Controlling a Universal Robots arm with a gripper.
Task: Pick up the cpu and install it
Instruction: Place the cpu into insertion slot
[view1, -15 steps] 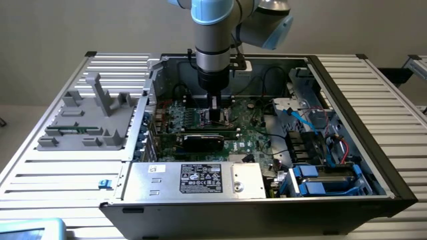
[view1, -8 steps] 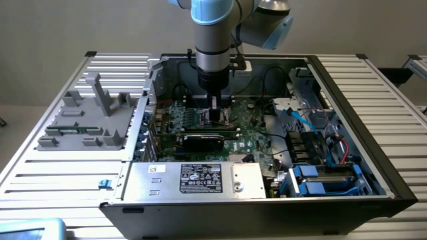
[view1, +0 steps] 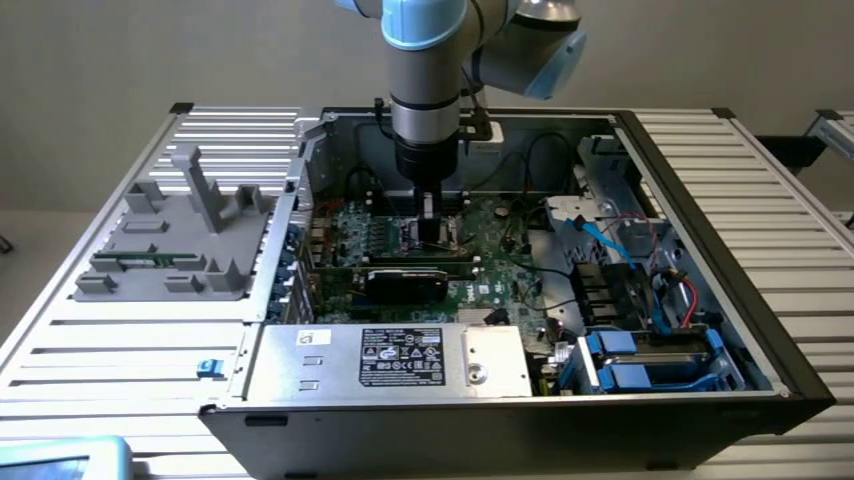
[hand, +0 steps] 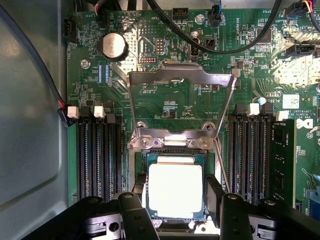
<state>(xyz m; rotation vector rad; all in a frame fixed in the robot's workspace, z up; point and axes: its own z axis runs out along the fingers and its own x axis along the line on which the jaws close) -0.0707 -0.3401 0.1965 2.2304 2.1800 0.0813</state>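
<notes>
1. Inside the open computer case (view1: 727, 250), the arm (view1: 427, 90) is posed vertically. The gripper (view1: 430, 232) is lowered to the motherboard (view1: 501, 270) at about 12 o'clock from the black card (view1: 414, 282). The power supply box (view1: 387, 358) lies at 6 o'clock from that card.
2. A grey fixture (view1: 174, 240) is seen on the slatted table (view1: 747, 170) at 9 o'clock from the case (well apart from the work).
3. In the wrist view, the cpu (hand: 175, 190) is found lying square within the socket (hand: 170, 142), silver top upward. The fingers (hand: 141, 181) are set against two of its opposite edges, so the cpu is judged to be clamped rather than let go.
4. The vertical posture is judged to be chosen so that the cpu is kept level and set flat onto the contacts, not slid across them.
5. The load frame (hand: 180, 75) is swung up and back, by which the socket is left uncovered for entry.
6. Memory slots (hand: 97, 150) are ranged on both sides of the socket, and a coin cell (hand: 113, 46) is mounted beyond the load frame.
7. The arm's posture and the case's layout are given by the exterior view, where the cpu is hidden behind the gripper. The fit of cpu to socket is given by the wrist view.
</notes>
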